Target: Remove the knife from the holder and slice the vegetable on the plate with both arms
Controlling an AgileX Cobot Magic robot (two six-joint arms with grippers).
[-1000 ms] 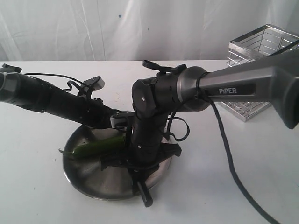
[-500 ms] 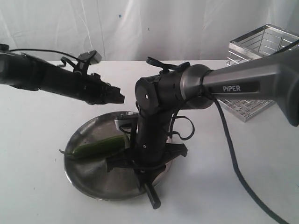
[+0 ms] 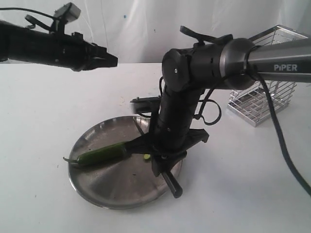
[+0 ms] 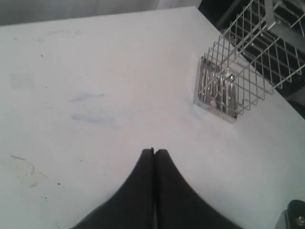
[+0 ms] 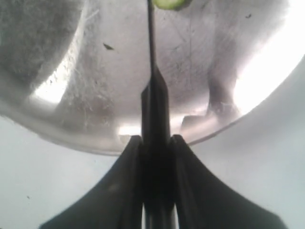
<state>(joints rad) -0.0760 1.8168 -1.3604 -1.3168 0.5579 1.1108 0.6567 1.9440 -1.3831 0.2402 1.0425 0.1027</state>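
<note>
Blade tip: in view past the right gripper (image 3: 163, 160), clenched on the knife (image 5: 153, 109).
Vegetable (image 3: 102, 154): glossy green, one end cut.
Left gripper (image 4: 154, 153): pressed together, empty.

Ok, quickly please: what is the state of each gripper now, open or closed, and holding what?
Left gripper: closed, holding nothing, raised above the table.
Right gripper: closed on the knife, blade over the plate.

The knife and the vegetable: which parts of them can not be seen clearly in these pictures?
- Knife blade, exterior view: partly hidden behind the right gripper.
- Knife tip, right wrist view: cut off by the picture's edge, beside a pale slice.
- Vegetable cut end, exterior view: covered by the right gripper.
- Left wrist view: shows only the table, holder and left gripper.
</note>
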